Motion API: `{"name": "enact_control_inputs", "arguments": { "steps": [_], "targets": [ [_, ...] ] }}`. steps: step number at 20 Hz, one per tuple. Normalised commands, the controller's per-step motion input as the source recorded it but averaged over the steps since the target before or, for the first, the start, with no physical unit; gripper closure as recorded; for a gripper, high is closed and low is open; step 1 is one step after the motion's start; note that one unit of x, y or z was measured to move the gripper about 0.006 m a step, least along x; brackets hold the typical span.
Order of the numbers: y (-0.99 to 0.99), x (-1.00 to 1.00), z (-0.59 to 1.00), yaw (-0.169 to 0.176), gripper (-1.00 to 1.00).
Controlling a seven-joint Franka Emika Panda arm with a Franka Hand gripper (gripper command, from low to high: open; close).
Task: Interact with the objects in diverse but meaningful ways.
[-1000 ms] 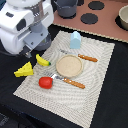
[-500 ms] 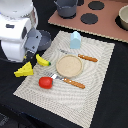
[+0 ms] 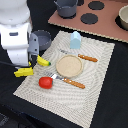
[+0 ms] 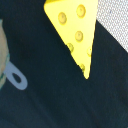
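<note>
The step in hand looked like a reach for the cheese wedge (image 3: 23, 72), and doing it well would mean bringing the jaws down squarely over the wedge's thick body, one finger on each flat face, rather than over its thin tip, where a closing grip would likely squeeze it out sideways. The wedge lay on the dark table just off the edge of the woven mat (image 3: 95, 85), so a low approach should meet nothing but the tabletop.

The arm (image 3: 16, 37) stood over that corner, its wrist pointing steeply down. The gripper (image 3: 31, 64) hung just above the cheese and close beside the banana (image 3: 44, 62). In the wrist view the wedge (image 4: 75, 32) filled the space ahead of the jaws, not between them, and nothing was held. The jaws were wide apart. The red ball (image 3: 45, 82) sat well clear of them, on the mat.
</note>
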Motion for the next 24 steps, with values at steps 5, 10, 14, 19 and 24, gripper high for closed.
{"name": "enact_control_inputs", "arguments": {
  "steps": [5,10,14,19,24],
  "targets": [
    [-0.09,-0.19,-0.29,0.024,-1.00],
    [-0.04,-0.14,-0.33,0.026,-1.00],
    [-0.01,-0.25,-0.42,0.030,-1.00],
    [0.00,-0.26,-0.41,0.031,-1.00],
    [0.00,-0.25,-0.35,0.029,-1.00]
  ]
}}
